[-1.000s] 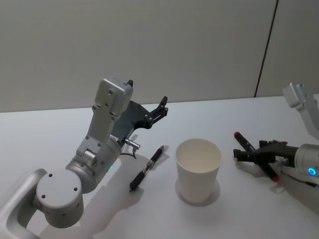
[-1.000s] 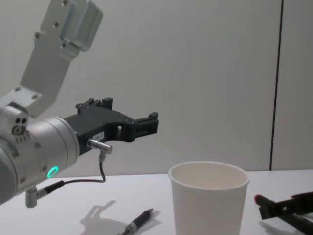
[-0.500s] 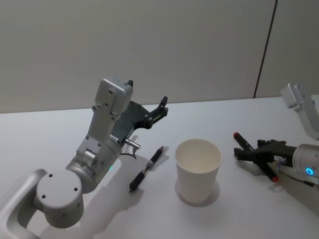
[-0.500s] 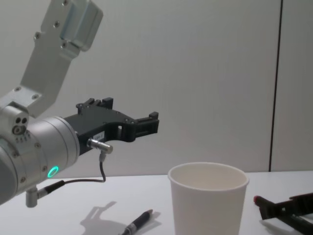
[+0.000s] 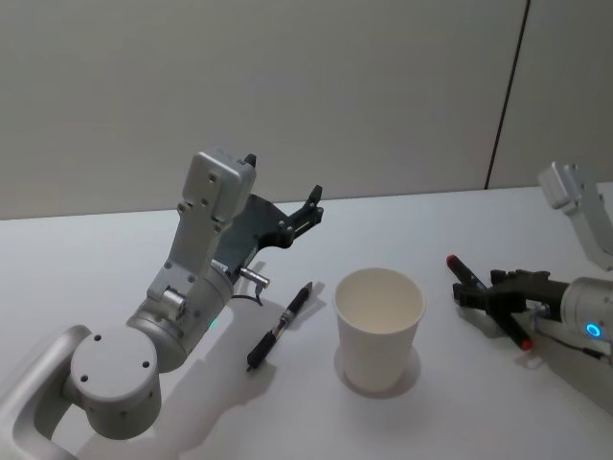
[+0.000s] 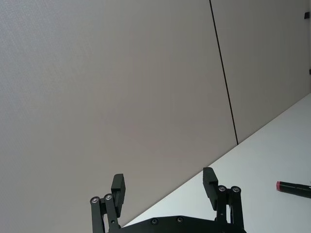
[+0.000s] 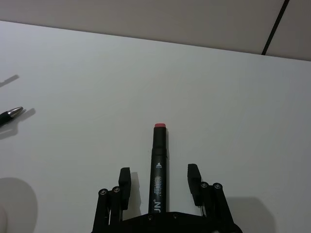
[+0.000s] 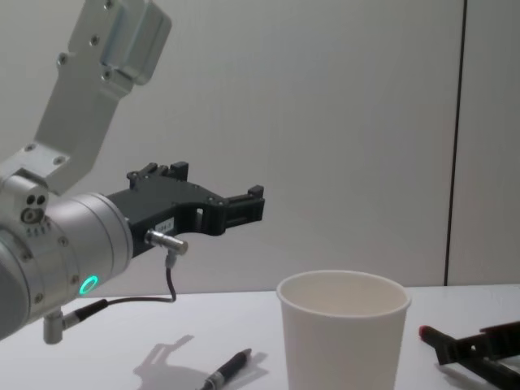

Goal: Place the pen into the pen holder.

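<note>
Fingers [image 7: 125, 182] of the right gripper [image 7: 159, 171] are spread apart, low on the tabletop [image 5: 96, 249] toward its right edge, flanking a red-tipped marker [image 7: 160, 155] without touching it. Mid-tabletop stands the pen holder [image 5: 374, 359], upright, with a black pen [image 5: 280, 326] lying near it toward the left edge. Raised above that side, the left gripper [image 6: 164, 180] is spread too, empty

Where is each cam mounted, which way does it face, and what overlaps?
Head: up high, looking down at the table; left gripper, right gripper, pen holder and black pen show.
Chest: low, facing forward across the table; left arm large, pen holder side-on.
Left wrist: behind the open left gripper, facing the wall.
Right wrist: behind the open right gripper, looking down at the red-tipped marker between its jaws.
Shared: both wrist views catch the marker's red tip.
</note>
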Controlling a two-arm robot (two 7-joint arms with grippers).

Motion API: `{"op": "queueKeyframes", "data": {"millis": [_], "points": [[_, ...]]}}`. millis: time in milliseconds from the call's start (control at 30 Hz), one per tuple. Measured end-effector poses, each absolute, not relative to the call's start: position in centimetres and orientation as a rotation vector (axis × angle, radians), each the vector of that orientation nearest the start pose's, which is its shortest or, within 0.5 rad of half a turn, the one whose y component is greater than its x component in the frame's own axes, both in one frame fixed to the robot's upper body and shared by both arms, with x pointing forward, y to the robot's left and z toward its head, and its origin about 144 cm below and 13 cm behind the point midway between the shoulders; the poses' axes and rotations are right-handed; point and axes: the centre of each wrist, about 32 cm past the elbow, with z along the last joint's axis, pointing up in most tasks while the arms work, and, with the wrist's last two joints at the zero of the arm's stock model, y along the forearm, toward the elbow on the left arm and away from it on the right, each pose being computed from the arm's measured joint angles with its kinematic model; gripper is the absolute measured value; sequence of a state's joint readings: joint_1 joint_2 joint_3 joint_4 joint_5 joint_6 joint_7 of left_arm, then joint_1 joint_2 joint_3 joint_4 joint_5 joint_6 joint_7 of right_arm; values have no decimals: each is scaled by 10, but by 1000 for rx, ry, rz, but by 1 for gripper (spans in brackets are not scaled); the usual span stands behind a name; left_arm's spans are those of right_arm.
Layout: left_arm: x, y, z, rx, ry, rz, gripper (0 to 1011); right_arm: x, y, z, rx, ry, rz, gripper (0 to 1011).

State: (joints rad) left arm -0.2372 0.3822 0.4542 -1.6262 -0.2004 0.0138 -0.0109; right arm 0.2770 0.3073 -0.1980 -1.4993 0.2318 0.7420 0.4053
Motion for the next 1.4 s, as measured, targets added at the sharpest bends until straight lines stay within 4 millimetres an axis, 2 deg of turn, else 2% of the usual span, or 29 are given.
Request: {"op": "queueKeyframes", "data": {"millis": [1400], "points": [[492, 198, 1204, 61, -268, 1124, 1001, 527, -263, 1206, -478, 424, -1014, 452]]}}
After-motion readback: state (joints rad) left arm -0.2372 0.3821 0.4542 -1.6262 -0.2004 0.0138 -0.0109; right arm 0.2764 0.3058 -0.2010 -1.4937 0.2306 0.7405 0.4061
